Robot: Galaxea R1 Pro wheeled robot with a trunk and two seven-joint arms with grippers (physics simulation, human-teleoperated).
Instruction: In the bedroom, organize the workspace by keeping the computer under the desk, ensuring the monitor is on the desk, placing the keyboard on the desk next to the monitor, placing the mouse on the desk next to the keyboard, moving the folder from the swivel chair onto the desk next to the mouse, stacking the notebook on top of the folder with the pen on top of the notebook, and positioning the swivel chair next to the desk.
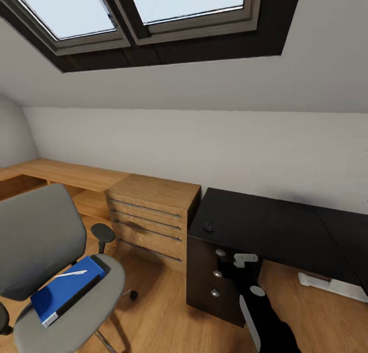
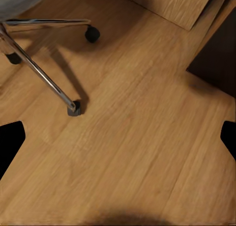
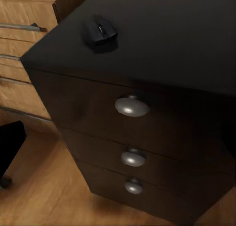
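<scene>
My left jaws (image 2: 118, 137) stand wide: their two dark tips sit at opposite edges of the left wrist view with bare wooden floor (image 2: 132, 152) between them, holding nothing. Beyond them lie the chrome base spokes and casters of the swivel chair (image 2: 44, 78).

My right jaws (image 3: 10, 147) show only as one dark tip at the edge of the right wrist view; whether they are wide or narrow I cannot tell. They face the drawer front of the desk (image 3: 162, 44), where three round silver knobs (image 3: 132, 106) run in a column. On the black surface above the drawers, near its corner, rests the mouse (image 3: 99, 32), small and black.

In the head view my right arm (image 1: 260, 307) reaches toward the desk (image 1: 266, 225) drawers, and the mouse (image 1: 208, 226) sits near the surface's left front corner. To the left of the desk stands a light wooden drawer unit (image 1: 151, 215). Farther left, the swivel chair (image 1: 41, 240) carries the folder (image 1: 66, 291) on its seat, with the pen (image 1: 71, 274) lying on top of the folder. A white flat object (image 1: 332, 285) lies on the floor under the desk.
</scene>
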